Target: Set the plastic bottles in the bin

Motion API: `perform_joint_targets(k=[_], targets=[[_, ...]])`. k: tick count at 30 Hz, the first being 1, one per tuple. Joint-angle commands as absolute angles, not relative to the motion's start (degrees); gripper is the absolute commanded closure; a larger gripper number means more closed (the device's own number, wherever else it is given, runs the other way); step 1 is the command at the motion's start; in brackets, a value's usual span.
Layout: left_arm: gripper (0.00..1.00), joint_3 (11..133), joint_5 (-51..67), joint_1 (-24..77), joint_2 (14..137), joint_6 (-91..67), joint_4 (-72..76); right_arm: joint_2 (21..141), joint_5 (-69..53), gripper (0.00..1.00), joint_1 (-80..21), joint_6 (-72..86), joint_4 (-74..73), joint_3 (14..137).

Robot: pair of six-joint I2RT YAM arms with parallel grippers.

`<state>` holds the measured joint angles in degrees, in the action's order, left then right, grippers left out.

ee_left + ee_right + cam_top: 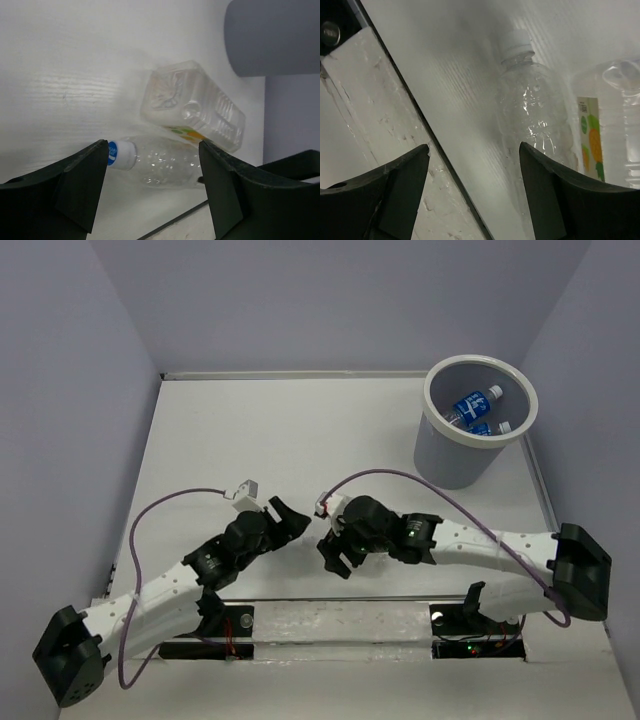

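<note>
I see a white table [300, 430] with pale walls on 3 sides. The bin [440, 455] holds 2 blue-labelled bottles [476, 402], and there is open surface left of it. Only my wrist views show a small bottle [160, 162] just beside a larger bottle [200, 110], nearer me than the bin. The left gripper [290, 517] and right gripper [335, 552] are both spread, holding nothing.

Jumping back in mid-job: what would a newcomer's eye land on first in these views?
First, the grey bin at the far right, with two blue-labelled bottles inside. Then, in the wrist views, two bottles lying side by side on the table: a small clear bottle and a bigger bottle with an orange-and-green label. The left gripper and right gripper both hang open near them.
</note>
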<state>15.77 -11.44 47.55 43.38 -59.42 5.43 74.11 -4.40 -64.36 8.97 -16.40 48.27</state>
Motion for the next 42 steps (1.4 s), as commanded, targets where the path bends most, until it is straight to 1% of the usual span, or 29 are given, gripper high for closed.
perform_joint_targets(k=[1,8,12,18,26,31,36,42], targets=[[0.16,22.31,-19.33,47.73,35.44,-55.11,-1.83,78.56,2.01,0.22,-65.83,6.6,-16.7,51.15],[0.13,30.13,-26.18,47.72,27.26,-49.93,-11.5,84.89,6.59,0.21,-66.44,5.71,-16.61,52.82],[0.13,34.09,-27.42,47.72,25.23,-47.2,-13.97,85.78,7.73,0.21,-67.84,5.54,-18.01,54.49],[0.13,39.19,-29.97,47.72,24.35,-42.81,-16.52,83.94,11.07,0.22,-68.99,6.06,-21.0,58.09],[0.13,46.4,-34.71,47.72,23.73,-36.04,-19.86,84.46,20.91,0.22,-68.99,6.94,-21.62,58.88],[0.12,47.72,-37.35,47.72,23.2,-31.65,-19.16,87.36,28.2,0.21,-68.99,5.37,-21.71,60.38],[0.12,47.72,-39.46,47.72,22.76,-29.01,-18.37,90.95,29.09,0.21,-67.85,4.57,-21.62,61.52],[0.12,46.15,-40.87,47.72,22.76,-27.51,-17.58,94.65,26.2,0.21,-67.85,5.1,-18.99,61.0]])
